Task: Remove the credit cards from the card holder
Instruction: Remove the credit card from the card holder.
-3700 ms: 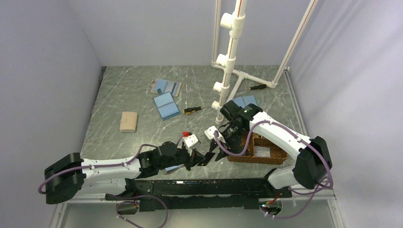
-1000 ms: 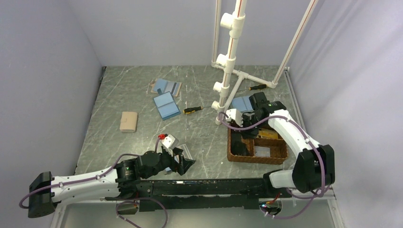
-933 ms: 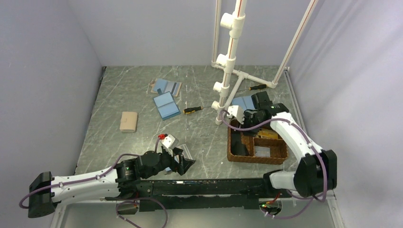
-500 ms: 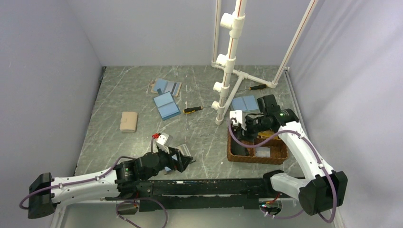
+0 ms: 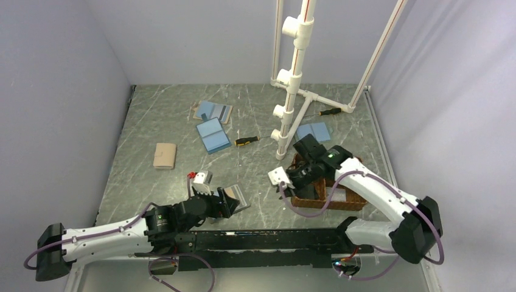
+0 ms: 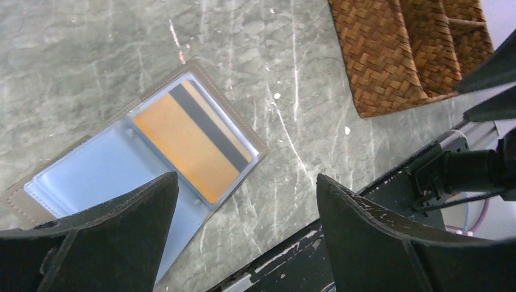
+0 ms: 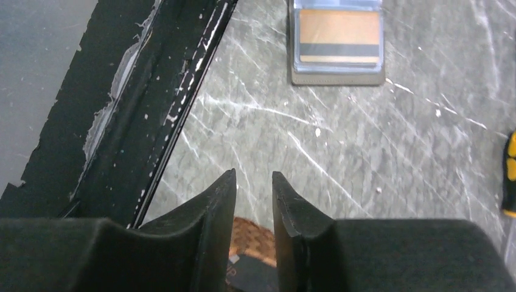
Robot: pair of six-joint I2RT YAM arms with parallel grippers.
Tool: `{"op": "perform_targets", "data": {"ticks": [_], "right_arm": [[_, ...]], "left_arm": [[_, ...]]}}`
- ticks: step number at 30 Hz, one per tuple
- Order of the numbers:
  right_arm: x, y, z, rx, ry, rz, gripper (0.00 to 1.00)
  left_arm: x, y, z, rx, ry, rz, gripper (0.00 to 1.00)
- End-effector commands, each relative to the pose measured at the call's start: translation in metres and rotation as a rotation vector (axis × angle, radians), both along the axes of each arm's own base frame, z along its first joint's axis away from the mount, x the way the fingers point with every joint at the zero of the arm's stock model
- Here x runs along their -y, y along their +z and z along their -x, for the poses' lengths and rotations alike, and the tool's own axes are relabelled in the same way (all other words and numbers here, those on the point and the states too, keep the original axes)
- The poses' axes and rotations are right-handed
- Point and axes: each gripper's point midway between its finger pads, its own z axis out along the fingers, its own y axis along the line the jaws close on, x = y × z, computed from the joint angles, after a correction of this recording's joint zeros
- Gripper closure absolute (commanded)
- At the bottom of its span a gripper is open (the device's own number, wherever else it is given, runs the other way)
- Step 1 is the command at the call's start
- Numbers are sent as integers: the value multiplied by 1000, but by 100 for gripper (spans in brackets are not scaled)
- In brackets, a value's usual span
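The card holder (image 6: 122,170) lies open and flat on the table near the front edge, light blue inside with a tan rim. An orange credit card (image 6: 188,146) with a dark stripe sits in its right leaf. My left gripper (image 6: 246,176) hovers over the holder's near corner, wide open and holding nothing. In the top view the holder (image 5: 236,196) shows just right of the left gripper (image 5: 226,205). My right gripper (image 7: 252,173) hangs above the tray's left edge, its jaws a narrow gap apart with nothing between. The holder (image 7: 336,42) lies ahead of it.
A brown wicker tray (image 5: 304,201) stands at the right, with a dark card (image 7: 249,274) inside. Further back lie other blue holders (image 5: 213,135), a tan wallet (image 5: 165,155), two screwdrivers (image 5: 246,141) and a white pipe frame (image 5: 292,79). A black rail (image 7: 152,121) runs along the front edge.
My right arm has swung from the back of the tray to its front left corner, toward the card holder. My left gripper has drawn back slightly to the left, uncovering more of the holder.
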Motion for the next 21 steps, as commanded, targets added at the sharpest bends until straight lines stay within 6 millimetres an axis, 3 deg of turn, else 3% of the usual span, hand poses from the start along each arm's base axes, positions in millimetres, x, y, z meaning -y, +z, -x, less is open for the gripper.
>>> {"op": "perform_targets", "data": {"ticks": [1, 4, 9, 18, 21], "right_arm": [[-39, 1, -19, 46, -53, 25, 74], [-69, -3, -21, 2, -112, 61, 83], [-116, -11, -19, -233, -202, 102, 96], [-129, -59, -25, -423, -379, 191, 89], [-136, -67, -37, -455, -496, 201, 93]], "left_arm": [[-9, 8, -9, -36, 106, 0, 14], [-12, 6, -12, -53, 138, -9, 20], [-15, 0, -16, -82, 187, -6, 33], [-6, -13, -26, -131, 238, -43, 44], [-8, -20, -29, -150, 271, -85, 54]]}}
